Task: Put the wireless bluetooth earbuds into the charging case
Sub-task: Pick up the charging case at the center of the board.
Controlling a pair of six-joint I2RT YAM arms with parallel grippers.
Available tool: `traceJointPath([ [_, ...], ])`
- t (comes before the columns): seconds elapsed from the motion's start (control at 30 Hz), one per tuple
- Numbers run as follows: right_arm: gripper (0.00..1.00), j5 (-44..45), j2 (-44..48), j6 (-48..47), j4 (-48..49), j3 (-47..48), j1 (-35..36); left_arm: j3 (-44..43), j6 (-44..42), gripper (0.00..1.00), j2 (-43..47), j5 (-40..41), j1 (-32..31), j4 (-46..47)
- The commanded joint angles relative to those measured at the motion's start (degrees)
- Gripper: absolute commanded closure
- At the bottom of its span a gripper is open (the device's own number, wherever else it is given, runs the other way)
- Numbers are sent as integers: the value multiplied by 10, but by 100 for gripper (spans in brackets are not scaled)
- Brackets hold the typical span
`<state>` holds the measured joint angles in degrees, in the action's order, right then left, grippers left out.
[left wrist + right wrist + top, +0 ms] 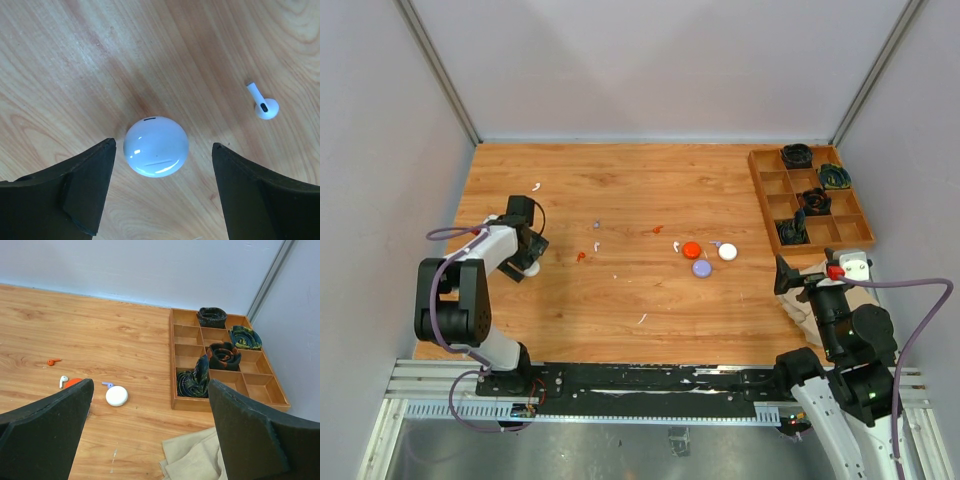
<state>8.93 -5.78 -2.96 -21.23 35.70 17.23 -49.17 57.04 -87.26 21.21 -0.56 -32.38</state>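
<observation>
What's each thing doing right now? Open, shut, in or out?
white case: shut, lying on the table.
left gripper: open, jaws either side of the white case, not touching it.
white earbud: out of a case, lying on the table.
right gripper: open, empty.
red case, lilac case, other white case: shut, flat on the table.
wooden tray: four compartments hold rolled cloths, others empty.
</observation>
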Motion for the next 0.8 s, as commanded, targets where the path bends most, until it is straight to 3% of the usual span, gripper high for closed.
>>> traceJointPath([
  [0.0,2,-9,7,3,14,-6,8,-7,21,18,-23,22,7,10],
  [0.3,1,-27,7,1,17,-7,8,6,20,23,-36,18,7,21],
  [0.77,2,-25,10,1,15,-6,8,35,-58,48,20,-10,6,50],
])
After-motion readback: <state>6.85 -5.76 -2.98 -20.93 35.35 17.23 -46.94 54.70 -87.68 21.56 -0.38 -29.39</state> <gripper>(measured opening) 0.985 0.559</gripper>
